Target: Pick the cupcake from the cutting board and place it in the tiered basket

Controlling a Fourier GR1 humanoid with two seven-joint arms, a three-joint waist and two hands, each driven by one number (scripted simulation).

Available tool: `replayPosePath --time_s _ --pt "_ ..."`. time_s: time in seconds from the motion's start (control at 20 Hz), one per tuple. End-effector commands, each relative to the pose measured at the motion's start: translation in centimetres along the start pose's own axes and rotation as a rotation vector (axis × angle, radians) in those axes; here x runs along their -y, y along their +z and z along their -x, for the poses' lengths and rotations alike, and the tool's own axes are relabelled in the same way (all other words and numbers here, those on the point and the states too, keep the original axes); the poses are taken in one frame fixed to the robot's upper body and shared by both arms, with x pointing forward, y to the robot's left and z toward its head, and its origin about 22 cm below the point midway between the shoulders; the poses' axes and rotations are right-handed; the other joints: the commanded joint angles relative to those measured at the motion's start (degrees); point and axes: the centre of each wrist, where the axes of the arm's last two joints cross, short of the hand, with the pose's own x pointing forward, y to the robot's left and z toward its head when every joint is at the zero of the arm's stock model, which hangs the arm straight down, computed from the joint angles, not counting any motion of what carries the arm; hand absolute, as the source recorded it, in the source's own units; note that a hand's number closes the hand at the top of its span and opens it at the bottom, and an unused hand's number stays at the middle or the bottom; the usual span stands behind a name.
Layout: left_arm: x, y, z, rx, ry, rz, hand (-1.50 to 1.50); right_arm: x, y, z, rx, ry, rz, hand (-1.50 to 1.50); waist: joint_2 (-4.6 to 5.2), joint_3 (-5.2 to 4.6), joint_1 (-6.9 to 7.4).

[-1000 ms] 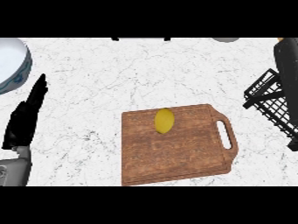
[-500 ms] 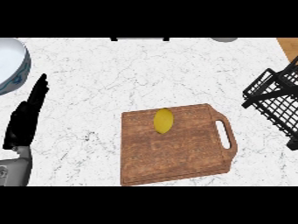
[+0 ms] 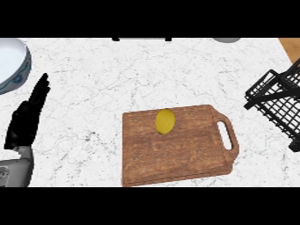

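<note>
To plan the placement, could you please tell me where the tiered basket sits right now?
In the head view, the tiered basket stands at the counter's far right, just beyond the handle side of the cutting board and not touching it.

The grey right forearm that lay across the tiered basket (image 3: pixel 283 105) a second ago has gone from view. The basket's black wire frame now shows uncovered, far across from the left hand (image 3: pixel 27 122), with a wooden corner (image 3: pixel 296 44) bared just beyond it.

One each: board (image 3: pixel 178 156), yellow item (image 3: pixel 165 121), bowl (image 3: pixel 3 66), basket (image 3: pixel 287 107), robot hand (image 3: pixel 25 121)
</note>
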Motion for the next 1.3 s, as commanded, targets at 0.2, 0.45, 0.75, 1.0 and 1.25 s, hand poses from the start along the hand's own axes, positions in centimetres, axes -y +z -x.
replayPosePath --time_s 0.2,0.45,0.75,1.0,1.25 --pt "-0.8 -0.8 -0.5 -0.003 0.0 0.002 0.0 -3.2 0.7 2.9 -0.138 -0.162 -0.12 -1.5 0.11 0.31 -0.21" --pt "0.3 1.5 0.3 -0.013 0.011 0.008 0.0 -3.1 -0.4 6.2 -0.136 -0.326 0.017 -1.5 0.02 0.37 0.15" --pt "-1.3 1.3 0.9 -0.001 0.001 0.018 0.0 0.9 1.8 4.6 -0.112 -0.445 0.143 -1.5 -0.08 0.29 -0.04" --pt "-0.3 0.2 0.3 0.002 -0.003 -0.026 0.0 5.0 2.8 7.2 -0.2 -0.479 0.213 -1.5 -0.19 0.26 -0.85" --pt "-1.3 0.7 1.0 -0.023 -0.014 -0.028 0.0 8.7 5.0 11.3 -0.294 -0.568 0.152 -1.5 -0.49 0.25 -1.74"
